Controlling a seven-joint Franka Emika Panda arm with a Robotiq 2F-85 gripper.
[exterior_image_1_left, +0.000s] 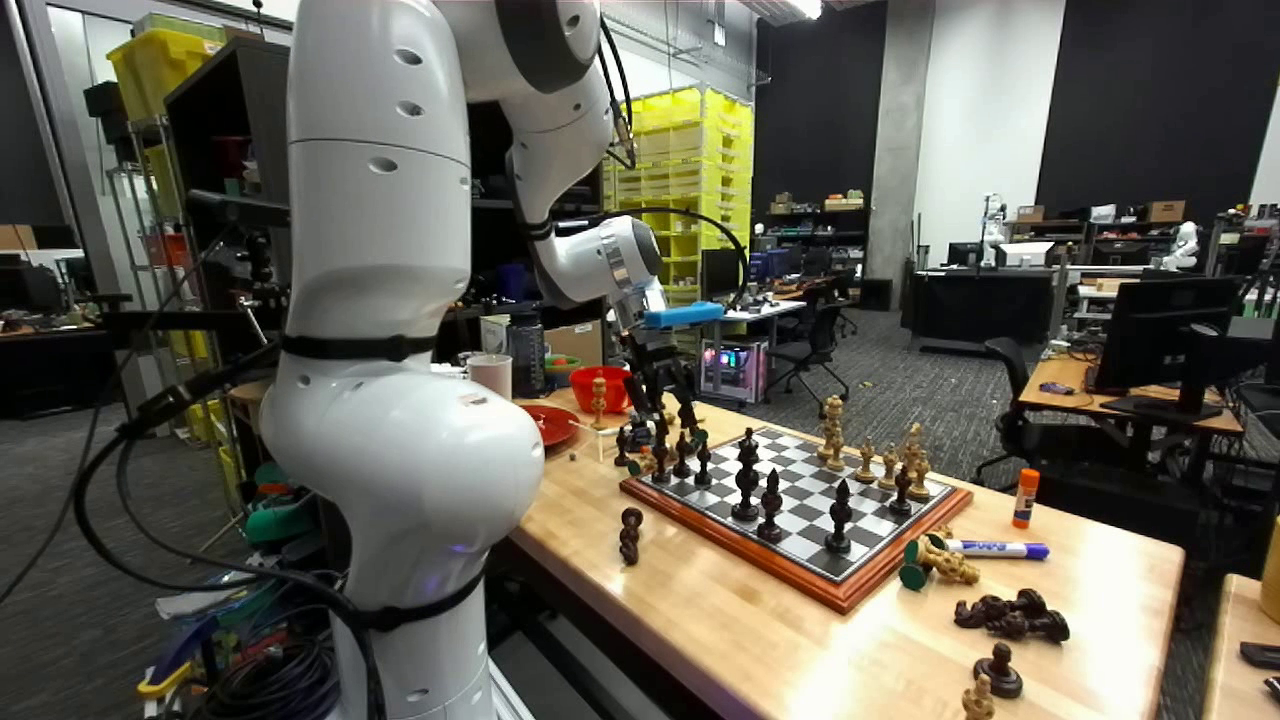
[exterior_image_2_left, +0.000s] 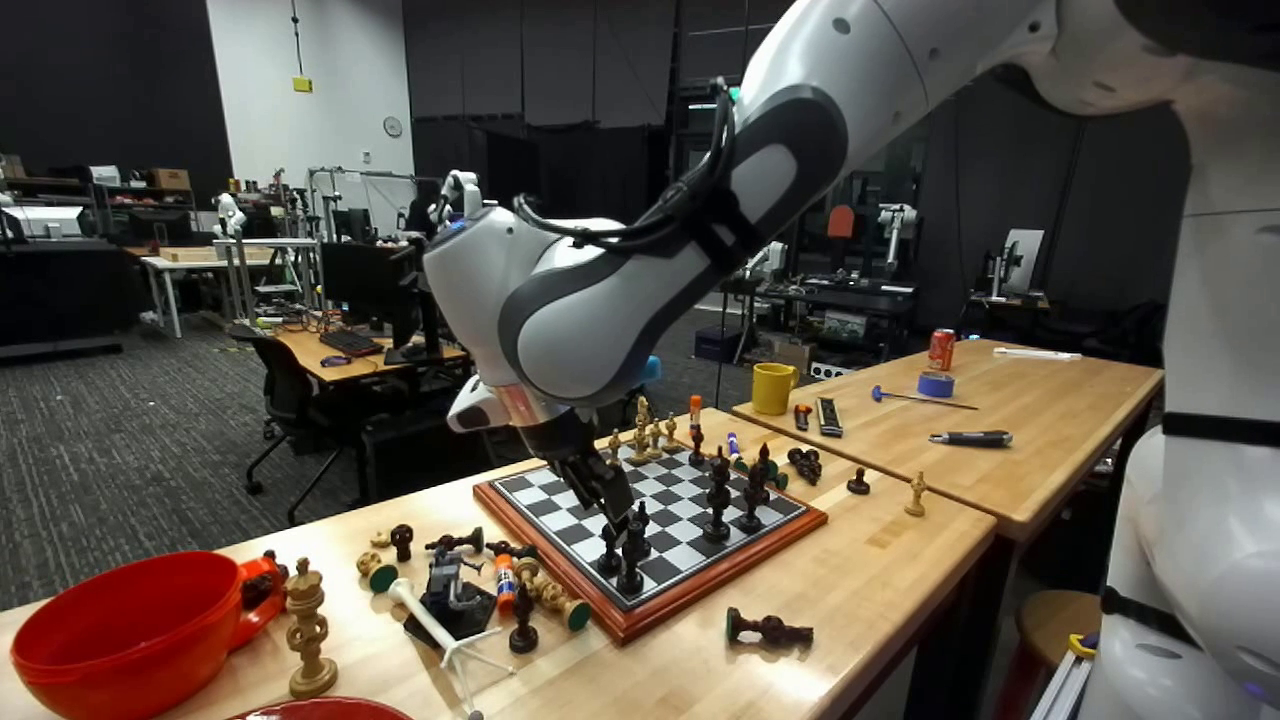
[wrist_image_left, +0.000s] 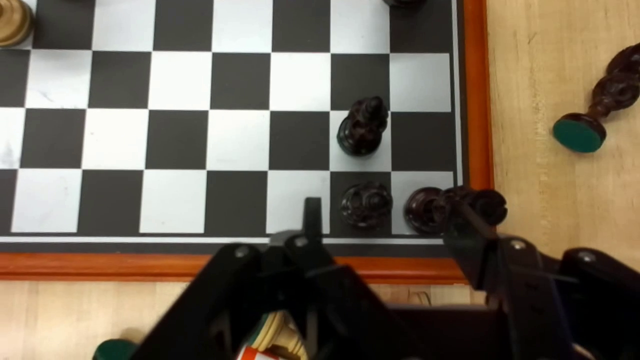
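While my gripper (wrist_image_left: 389, 220) has its jaws parted partway and holds nothing, two dark chess pieces show between its fingertips in the wrist view. I cannot tell whether the finger at right touches the corner piece (wrist_image_left: 425, 210). Both pieces stand on the outermost row of the chessboard (wrist_image_left: 175, 200). Lettering on the marker (exterior_image_1_left: 1000, 549) near it is too small to read. My arm (exterior_image_2_left: 610, 345) reaches over the table (exterior_image_1_left: 720, 600), forearm sloping down, wrist bent, gripper pointing downward.
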